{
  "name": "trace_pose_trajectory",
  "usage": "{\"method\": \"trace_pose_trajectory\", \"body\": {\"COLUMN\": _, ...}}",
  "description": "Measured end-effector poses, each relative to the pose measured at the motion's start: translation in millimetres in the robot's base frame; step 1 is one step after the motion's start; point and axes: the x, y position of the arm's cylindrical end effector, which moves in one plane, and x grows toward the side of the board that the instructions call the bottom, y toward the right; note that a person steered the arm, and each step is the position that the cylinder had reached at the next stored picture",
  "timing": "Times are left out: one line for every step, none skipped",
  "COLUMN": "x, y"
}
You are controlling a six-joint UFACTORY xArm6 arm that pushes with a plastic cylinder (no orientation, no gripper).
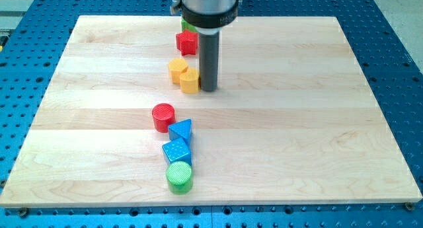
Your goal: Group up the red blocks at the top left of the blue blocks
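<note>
A red cylinder stands left of the board's middle, touching the upper left of a blue triangle block. A blue cube sits just below the triangle. A second red block, star-like in shape, sits near the view's top, partly under the arm's housing. My tip rests on the board just right of a yellow block, below and right of the upper red block, well above the blue blocks.
Two yellow blocks sit side by side left of my tip. A green cylinder stands below the blue cube near the bottom edge. A green block shows behind the red one, mostly hidden by the arm.
</note>
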Motion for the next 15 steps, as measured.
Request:
{"method": "trace_pose_trajectory", "body": {"x": -1.3, "y": -0.8}}
{"method": "trace_pose_trajectory", "body": {"x": 1.5, "y": 13.9}}
{"method": "trace_pose_trajectory", "body": {"x": -42.3, "y": 28.5}}
{"method": "trace_pose_trajectory", "body": {"x": -95.8, "y": 24.8}}
{"method": "trace_pose_trajectory", "body": {"x": -109.2, "y": -9.2}}
{"method": "trace_pose_trajectory", "body": {"x": -103.5, "y": -62.1}}
{"method": "trace_pose_trajectory", "body": {"x": -93.0, "y": -84.2}}
{"method": "trace_pose_trajectory", "body": {"x": -129.1, "y": -89.9}}
{"method": "trace_pose_trajectory", "body": {"x": -119.2, "y": -143.9}}
{"method": "trace_pose_trajectory", "body": {"x": -101.2, "y": -177.5}}
{"method": "trace_pose_trajectory", "body": {"x": -92.2, "y": -181.1}}
{"method": "trace_pose_trajectory", "body": {"x": -41.3, "y": -179.0}}
{"method": "trace_pose_trajectory", "body": {"x": -75.1, "y": -183.1}}
{"method": "trace_pose_trajectory", "body": {"x": -54.3, "y": -225.1}}
{"method": "trace_pose_trajectory", "body": {"x": -18.7, "y": -177.1}}
